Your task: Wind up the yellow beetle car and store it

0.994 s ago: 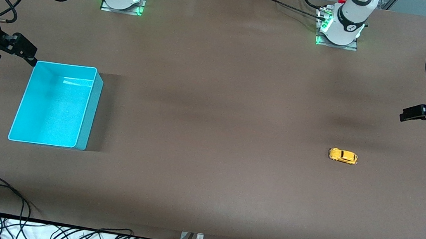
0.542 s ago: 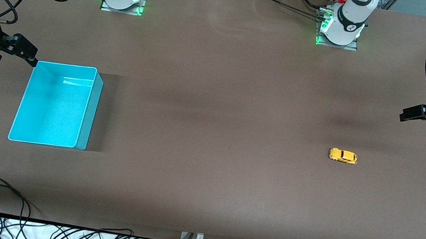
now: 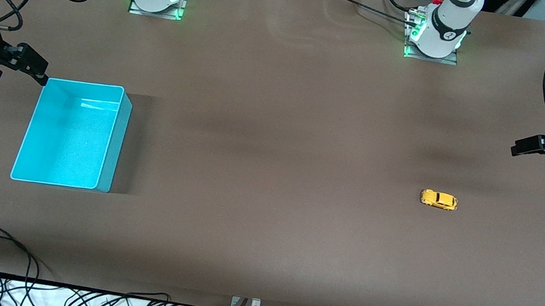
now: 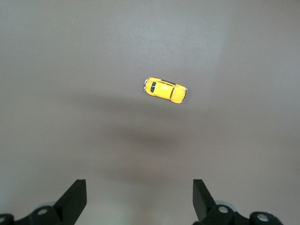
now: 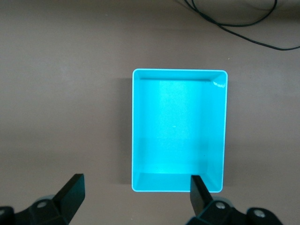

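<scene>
Nothing has shifted since the earlier frames: we log both arms waiting, left gripper (image 3: 518, 147) and right gripper (image 3: 31, 67) spread empty, yellow beetle car (image 3: 439, 199) untouched at the left gripper's 7 o'clock, so next comes the approach and grasp.

The table (image 3: 266, 200) wears a matt brown covering, smooth and slightly rippled near the arm bases. The bin (image 3: 114, 147) looks like smooth cyan plastic with a faint sheen. The car (image 3: 439, 199) has glossy yellow paint.
</scene>
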You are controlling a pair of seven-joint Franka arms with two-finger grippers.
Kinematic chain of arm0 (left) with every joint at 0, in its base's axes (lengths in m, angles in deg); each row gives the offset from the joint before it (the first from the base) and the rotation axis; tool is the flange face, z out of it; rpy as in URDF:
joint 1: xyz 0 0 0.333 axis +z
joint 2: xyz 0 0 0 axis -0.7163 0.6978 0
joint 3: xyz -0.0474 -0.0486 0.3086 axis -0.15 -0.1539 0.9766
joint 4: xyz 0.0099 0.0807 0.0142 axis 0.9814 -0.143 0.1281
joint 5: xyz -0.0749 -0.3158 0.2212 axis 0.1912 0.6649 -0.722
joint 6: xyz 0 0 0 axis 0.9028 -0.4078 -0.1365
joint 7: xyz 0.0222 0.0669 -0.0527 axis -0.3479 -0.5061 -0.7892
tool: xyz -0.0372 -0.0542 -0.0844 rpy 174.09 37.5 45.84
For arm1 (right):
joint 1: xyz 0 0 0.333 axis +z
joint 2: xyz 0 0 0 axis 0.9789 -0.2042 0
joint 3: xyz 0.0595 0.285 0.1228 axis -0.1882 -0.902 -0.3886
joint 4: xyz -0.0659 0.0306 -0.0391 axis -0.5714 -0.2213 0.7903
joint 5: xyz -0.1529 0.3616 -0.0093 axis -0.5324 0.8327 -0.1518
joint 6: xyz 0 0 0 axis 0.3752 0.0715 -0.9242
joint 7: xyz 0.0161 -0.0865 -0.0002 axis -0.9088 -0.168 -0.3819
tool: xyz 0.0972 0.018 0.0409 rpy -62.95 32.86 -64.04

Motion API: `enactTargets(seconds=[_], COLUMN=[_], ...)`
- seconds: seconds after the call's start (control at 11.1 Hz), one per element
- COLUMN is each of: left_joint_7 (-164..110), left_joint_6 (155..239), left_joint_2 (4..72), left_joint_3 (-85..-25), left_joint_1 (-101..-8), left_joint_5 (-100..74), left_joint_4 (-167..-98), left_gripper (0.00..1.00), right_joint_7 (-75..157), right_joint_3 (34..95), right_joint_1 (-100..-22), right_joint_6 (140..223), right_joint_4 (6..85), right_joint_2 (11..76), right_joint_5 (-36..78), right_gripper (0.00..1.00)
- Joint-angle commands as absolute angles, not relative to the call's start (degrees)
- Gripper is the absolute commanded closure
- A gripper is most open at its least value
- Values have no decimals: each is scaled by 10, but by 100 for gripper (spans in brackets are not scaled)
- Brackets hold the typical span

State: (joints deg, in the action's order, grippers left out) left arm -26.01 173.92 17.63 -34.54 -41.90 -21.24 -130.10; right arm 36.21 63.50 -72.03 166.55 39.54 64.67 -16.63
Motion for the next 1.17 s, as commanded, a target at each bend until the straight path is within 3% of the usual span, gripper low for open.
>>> enactTargets(seconds=[0.0, 0.54, 1.08], left_joint_7=[-416, -875, -1037], left_joint_6=[1733, 1814, 2042], left_joint_2=[188, 252, 252], left_joint_3=[-347, -347, -357], left_joint_1=[-421, -436, -435], left_joint_5=[-204, -213, -213], left_joint_4=[-1293, -1314, -1495], left_gripper=[0, 0, 0], right_joint_7=[365, 365, 364], right_joint_3=[635, 635, 635], right_joint_1=[-720, -720, -720], right_joint_6=[1657, 1657, 1657], right_joint_4=[380, 380, 380], right_joint_2=[641, 641, 641], right_joint_5=[-171, -171, -171], right_gripper=[0, 0, 0])
